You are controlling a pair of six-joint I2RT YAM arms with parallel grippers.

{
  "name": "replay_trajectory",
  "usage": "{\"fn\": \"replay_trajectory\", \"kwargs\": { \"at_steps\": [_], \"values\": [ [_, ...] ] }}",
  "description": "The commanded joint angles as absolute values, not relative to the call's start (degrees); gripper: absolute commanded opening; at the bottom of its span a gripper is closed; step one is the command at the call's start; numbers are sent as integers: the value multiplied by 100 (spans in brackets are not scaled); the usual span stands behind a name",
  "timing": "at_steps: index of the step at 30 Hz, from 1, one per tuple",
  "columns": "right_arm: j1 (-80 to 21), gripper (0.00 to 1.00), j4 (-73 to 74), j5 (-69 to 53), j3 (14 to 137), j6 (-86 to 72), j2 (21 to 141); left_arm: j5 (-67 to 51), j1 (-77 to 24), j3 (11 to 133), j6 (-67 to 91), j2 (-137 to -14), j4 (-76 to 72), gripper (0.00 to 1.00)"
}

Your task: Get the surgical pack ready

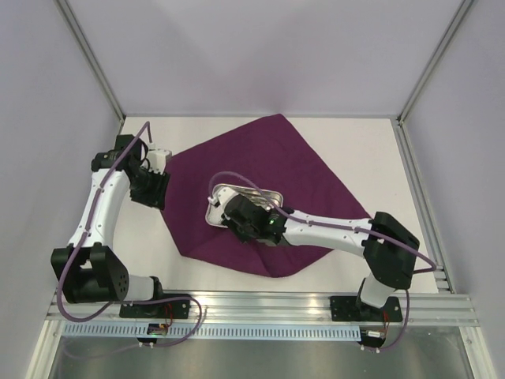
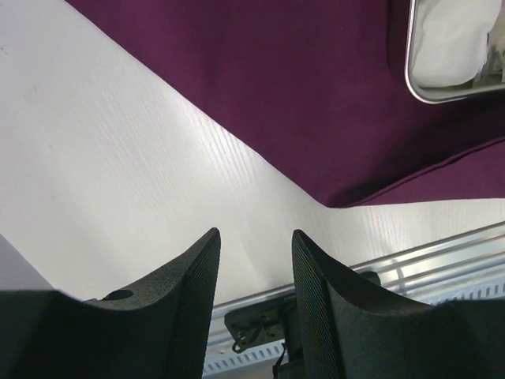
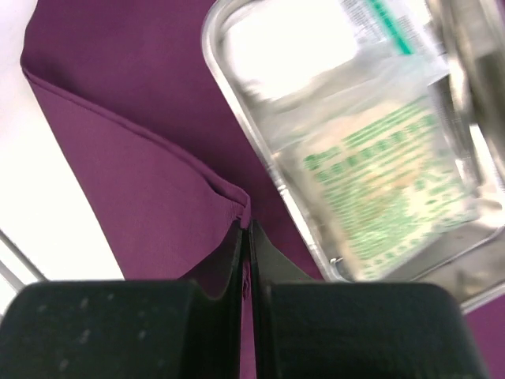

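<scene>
Right hand shut tight, pinching fold of purple cloth. Steel tray just past fingertips, on same cloth. Left hand half open, empty, over bare surface beside cloth edge. Risk: pull too hard, tray slides, packets spill; thin pinch may slip. Count: one cloth, one tray, maybe two packets.

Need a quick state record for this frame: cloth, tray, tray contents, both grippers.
cloth: deep-purple fabric sheet, spread on the white table
tray: small shiny rectangular steel tray, on the sheet near its middle
contents: clear green-printed packet, white pad
left gripper: open, empty, over the table beside the sheet
right gripper: shut, apparently pinching the sheet's folded edge, next to the tray
</scene>
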State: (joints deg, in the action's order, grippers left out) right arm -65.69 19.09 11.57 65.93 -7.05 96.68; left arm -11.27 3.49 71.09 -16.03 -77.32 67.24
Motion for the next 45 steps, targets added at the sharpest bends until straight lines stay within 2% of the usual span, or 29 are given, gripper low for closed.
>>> {"fn": "replay_trajectory", "kwargs": {
  "at_steps": [1, 7, 11, 18, 24, 29, 35, 45],
  "values": [
    [-6145, 0, 1986, 941, 7057, -616, 9299, -1134, 378, 7575, -1723, -8023, 6925, 50],
    [-5775, 0, 2215, 625, 7426, -299, 9211, -1178, 369, 7953, -1670, -8533, 6926, 50],
    [-5187, 1, 2171, 405, 7813, -246, 9395, -1353, 334, 8436, -1609, -8903, 7022, 50],
    [-3782, 1, 2188, -263, 9068, -561, 10483, -1213, 27, 9157, -1635, -9535, 7163, 50],
    [-3016, 1, 2250, -589, 10545, -1089, 11651, -1230, -176, 9852, -1635, -10036, 7163, 50],
    [-2646, 0, 2259, -729, 11336, -1659, 12435, -1371, -325, 10054, -1696, -10414, 6996, 52],
    [-2531, 1, 2311, -730, 11917, -1951, 13095, -1608, -492, 10081, -1749, -10722, 6654, 64],
    [-2233, 0, 2549, -440, 12428, -2776, 14018, -1345, -624, 10283, -1468, -11584, 6521, 64]
  ]
}}
